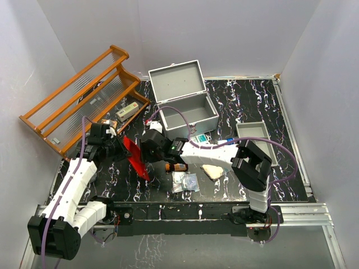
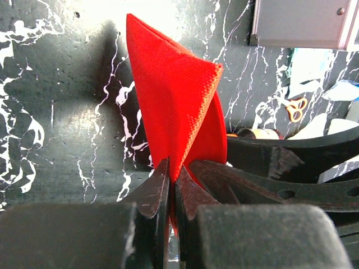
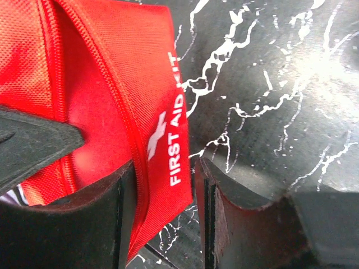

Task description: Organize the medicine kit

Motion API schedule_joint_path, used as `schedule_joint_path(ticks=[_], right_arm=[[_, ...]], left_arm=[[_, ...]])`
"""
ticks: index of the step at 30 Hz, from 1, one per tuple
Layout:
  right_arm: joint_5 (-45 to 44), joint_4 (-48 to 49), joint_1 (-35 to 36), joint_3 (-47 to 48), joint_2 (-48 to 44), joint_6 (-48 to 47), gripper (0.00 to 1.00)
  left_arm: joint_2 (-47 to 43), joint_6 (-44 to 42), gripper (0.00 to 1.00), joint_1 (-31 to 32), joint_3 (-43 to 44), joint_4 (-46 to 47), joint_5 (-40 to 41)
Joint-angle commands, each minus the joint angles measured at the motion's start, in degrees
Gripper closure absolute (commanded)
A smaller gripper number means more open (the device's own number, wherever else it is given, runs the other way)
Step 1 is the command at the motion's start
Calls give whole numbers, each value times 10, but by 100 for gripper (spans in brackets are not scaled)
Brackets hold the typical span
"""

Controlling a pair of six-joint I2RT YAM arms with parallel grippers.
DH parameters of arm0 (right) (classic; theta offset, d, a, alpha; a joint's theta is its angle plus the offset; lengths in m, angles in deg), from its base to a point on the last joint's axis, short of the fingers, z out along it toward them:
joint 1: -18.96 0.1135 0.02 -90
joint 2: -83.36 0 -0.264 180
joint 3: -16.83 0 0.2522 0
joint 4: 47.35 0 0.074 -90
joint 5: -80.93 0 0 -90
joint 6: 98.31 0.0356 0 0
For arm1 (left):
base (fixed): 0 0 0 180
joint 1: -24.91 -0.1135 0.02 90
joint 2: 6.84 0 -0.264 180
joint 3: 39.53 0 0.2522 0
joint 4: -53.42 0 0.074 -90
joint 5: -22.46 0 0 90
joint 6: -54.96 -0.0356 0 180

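The medicine kit, a grey metal box, stands open at the back middle with its lid up; a corner of it shows in the left wrist view. A red fabric first-aid pouch stands on edge between the two grippers. My left gripper is shut on one edge of the pouch. My right gripper is open around the opposite edge of the pouch, with a gap between the fabric and its right finger.
A wooden rack leans at the back left with a small box by it. A shallow grey tray sits at the right. An orange bottle, clear packets, a beige pad and scissors lie nearby.
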State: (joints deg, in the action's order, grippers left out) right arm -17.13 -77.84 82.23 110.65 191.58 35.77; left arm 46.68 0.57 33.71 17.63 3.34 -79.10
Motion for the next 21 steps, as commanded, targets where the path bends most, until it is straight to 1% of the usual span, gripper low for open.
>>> schedule_joint_path(ticks=[1, 5, 8, 9, 13, 15, 17, 19, 21], right_arm=[[-63, -41, -2, 37, -22, 15, 59], [-99, -70, -2, 37, -30, 28, 63], [-103, -65, -2, 26, -35, 26, 66], [-96, -63, -3, 24, -34, 25, 68], [-66, -31, -4, -2, -38, 22, 82], [-61, 3, -5, -27, -51, 29, 89], [-62, 18, -5, -36, -61, 40, 93], [-65, 24, -5, -38, -65, 45, 97], [-69, 26, -5, -41, -67, 69, 100]], left_arm=[[21, -34, 100, -1, 40, -45, 17], [43, -60, 100, -1, 52, -48, 20], [61, -83, 100, -1, 61, -44, -6], [66, -91, 100, -1, 63, -41, -19], [73, -111, 99, -1, 64, -28, -65], [68, -106, 85, -1, 57, -18, -80], [60, -91, 72, -1, 44, -6, -92], [51, -75, 66, -1, 28, 5, -98], [42, -57, 65, -1, 9, 19, -115]])
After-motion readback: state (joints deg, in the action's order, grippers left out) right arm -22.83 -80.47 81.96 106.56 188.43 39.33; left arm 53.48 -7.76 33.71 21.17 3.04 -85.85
